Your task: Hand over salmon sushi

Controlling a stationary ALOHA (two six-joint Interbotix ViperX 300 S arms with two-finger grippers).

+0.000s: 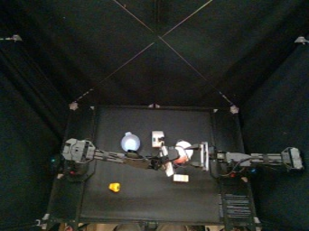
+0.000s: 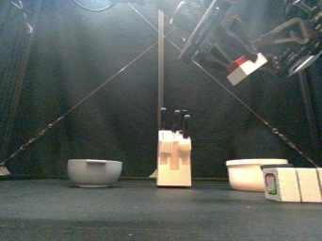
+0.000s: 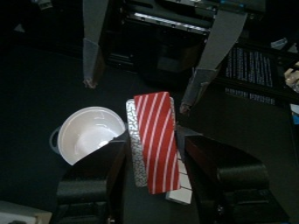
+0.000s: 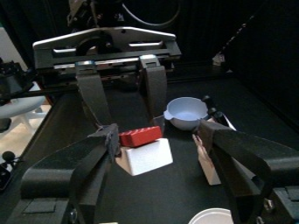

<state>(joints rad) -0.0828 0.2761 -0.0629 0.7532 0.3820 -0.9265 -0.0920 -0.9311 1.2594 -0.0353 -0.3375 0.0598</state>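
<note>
The salmon sushi (image 3: 155, 140), a red-and-white striped piece on white rice, hangs high above the table. My left gripper (image 3: 158, 157) is shut on it at one end. My right gripper (image 4: 158, 133) faces it with jaws open wide on either side of the piece (image 4: 140, 136), not touching it. In the top view the two grippers meet over the table's middle at the sushi (image 1: 182, 153). In the front view the piece (image 2: 246, 66) is up at the upper right among the arms.
On the table stand a grey-blue bowl (image 1: 129, 141), a round white dish (image 2: 255, 173), a white holder with dark sticks (image 2: 174, 158), a yellow-orange piece (image 1: 115, 187) and a box (image 2: 292, 184) at the front right.
</note>
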